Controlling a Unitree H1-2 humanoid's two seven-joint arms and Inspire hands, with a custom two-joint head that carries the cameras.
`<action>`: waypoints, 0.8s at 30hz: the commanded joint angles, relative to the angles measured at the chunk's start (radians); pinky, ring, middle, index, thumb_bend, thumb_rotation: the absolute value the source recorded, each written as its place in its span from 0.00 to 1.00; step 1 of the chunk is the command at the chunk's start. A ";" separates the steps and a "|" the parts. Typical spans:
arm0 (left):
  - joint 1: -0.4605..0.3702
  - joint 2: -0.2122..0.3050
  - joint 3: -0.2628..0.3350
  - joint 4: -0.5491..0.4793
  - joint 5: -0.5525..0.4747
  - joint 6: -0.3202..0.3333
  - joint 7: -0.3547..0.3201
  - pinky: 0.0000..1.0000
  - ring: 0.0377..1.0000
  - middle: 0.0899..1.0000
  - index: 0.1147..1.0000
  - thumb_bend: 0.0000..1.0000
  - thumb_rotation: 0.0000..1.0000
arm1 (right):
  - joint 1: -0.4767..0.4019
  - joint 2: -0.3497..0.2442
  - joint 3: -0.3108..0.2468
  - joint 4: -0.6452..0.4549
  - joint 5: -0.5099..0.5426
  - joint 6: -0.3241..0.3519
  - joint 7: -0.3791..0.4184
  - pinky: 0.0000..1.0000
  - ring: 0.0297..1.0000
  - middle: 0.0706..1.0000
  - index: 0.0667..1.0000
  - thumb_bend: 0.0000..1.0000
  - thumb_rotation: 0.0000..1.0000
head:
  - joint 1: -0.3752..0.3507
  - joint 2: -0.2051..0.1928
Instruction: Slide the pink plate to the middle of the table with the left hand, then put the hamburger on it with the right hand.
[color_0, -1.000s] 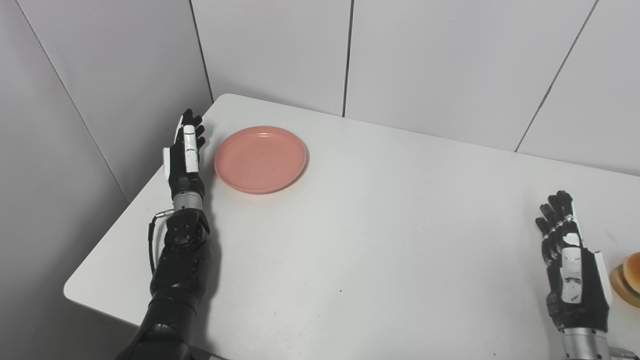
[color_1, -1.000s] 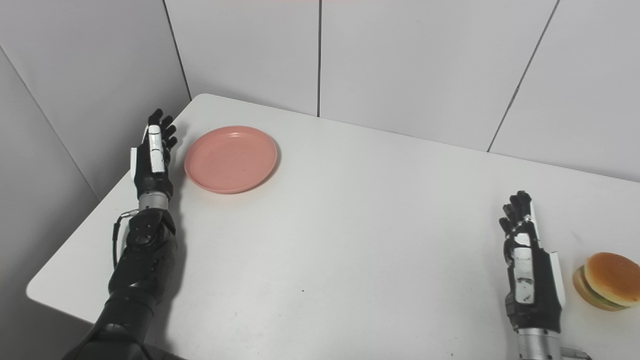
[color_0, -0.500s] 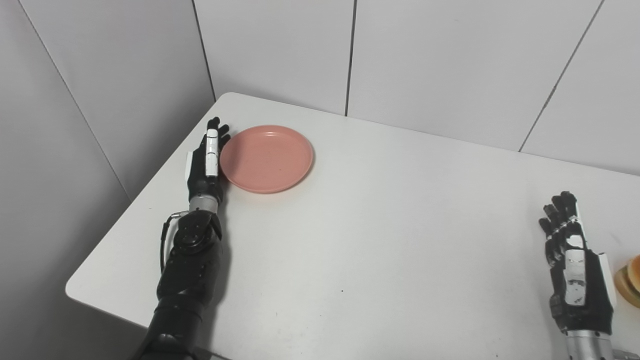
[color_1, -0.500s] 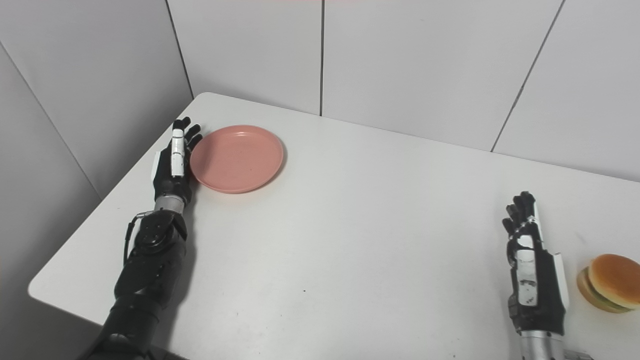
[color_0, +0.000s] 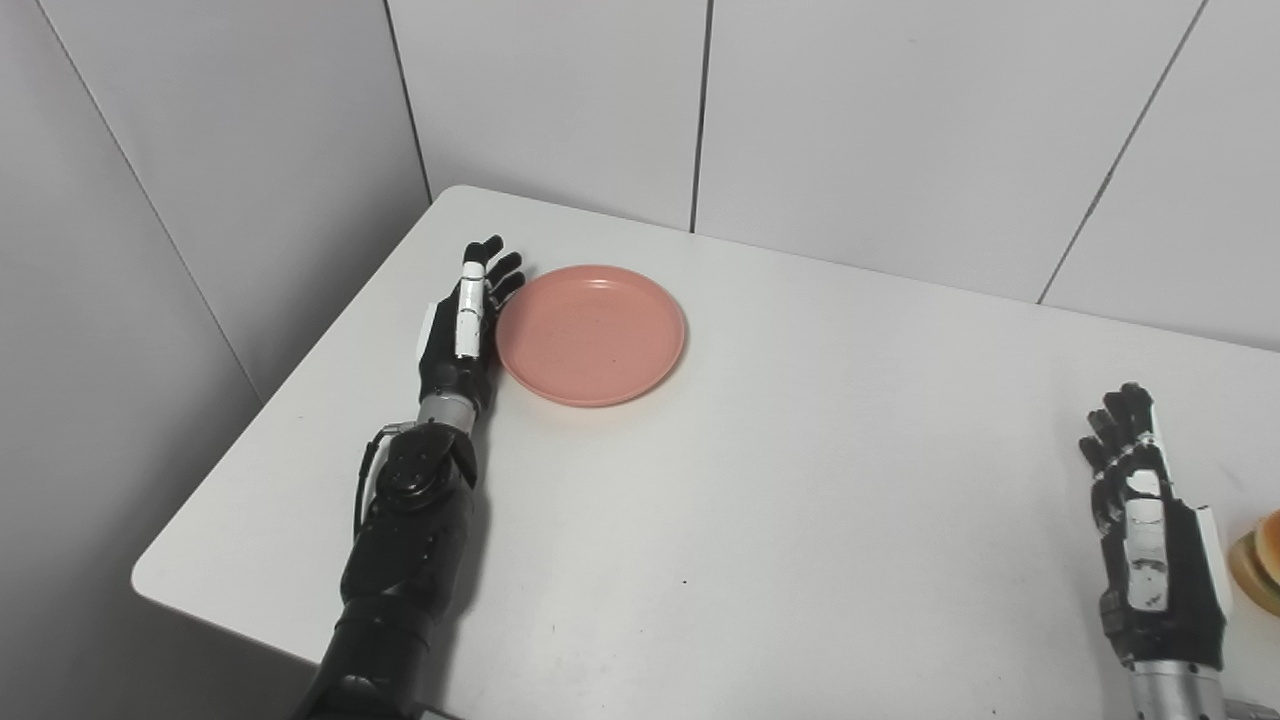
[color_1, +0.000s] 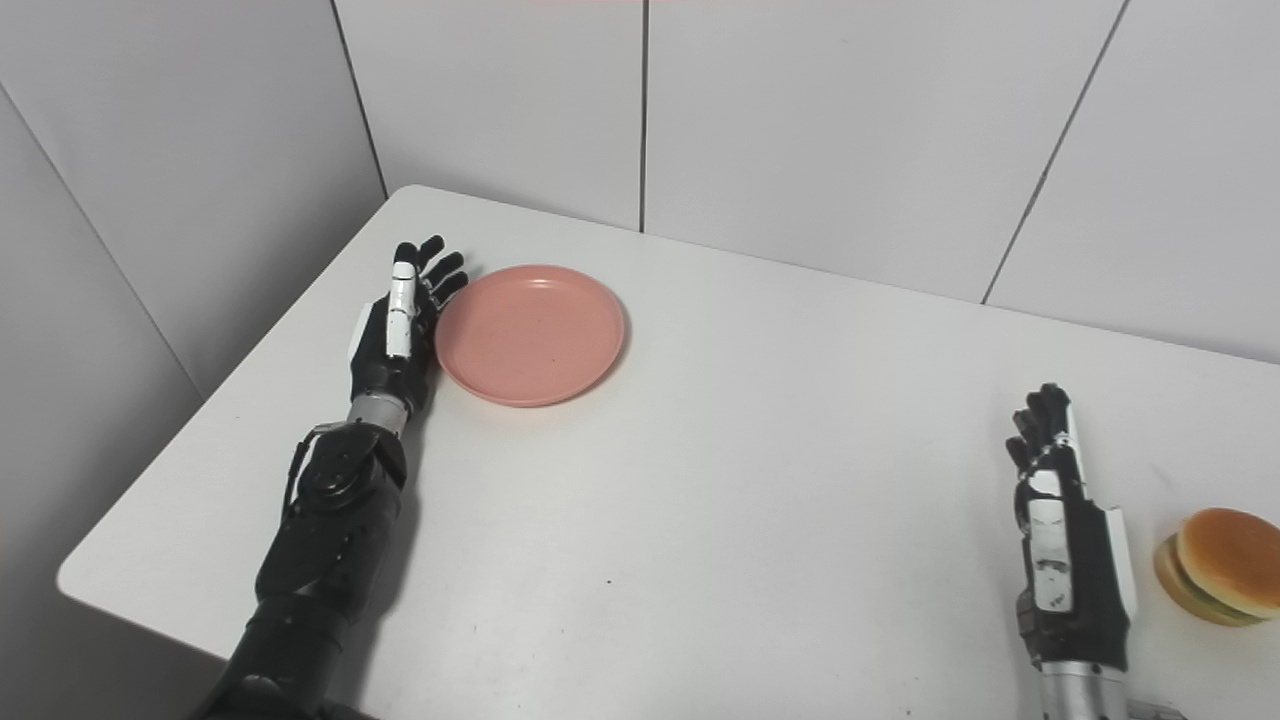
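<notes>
Pink plate (color_1: 530, 333) empty, far-left on desk (color_1: 720, 480). Left hand (color_1: 400, 325) flat, fingers spread, edge against plate rim. Right hand (color_1: 1062, 545) open, holding nothing, just beside hamburger (color_1: 1215, 565). Hamburger whole in right eye view, cropped in left.

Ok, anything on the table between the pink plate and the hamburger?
Only the right hand, open beside the hamburger. Between it and the pink plate the table is bare, in both eye views.

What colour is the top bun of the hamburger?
The hamburger's top bun is orange-brown, best seen in the right eye view.
</notes>
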 joint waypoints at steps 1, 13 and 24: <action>0.002 -0.029 -0.010 -0.017 -0.012 0.012 -0.010 0.86 0.85 0.83 0.83 0.65 1.00 | 0.108 0.007 -0.003 0.093 0.001 -0.005 -0.004 1.00 1.00 1.00 1.00 0.50 0.97 | 0.000 0.002; 0.021 -0.072 -0.080 -0.029 0.035 0.025 -0.031 0.84 0.85 0.83 0.83 0.62 1.00 | 0.109 0.014 0.002 0.092 0.006 -0.002 -0.003 1.00 1.00 1.00 1.00 0.54 0.95 | -0.061 0.013; 0.044 -0.085 -0.127 -0.047 0.024 0.031 -0.091 0.88 0.87 0.85 0.84 0.64 1.00 | 0.118 0.045 0.029 0.053 -0.063 0.016 -0.038 1.00 1.00 1.00 1.00 0.53 0.91 | -0.200 0.020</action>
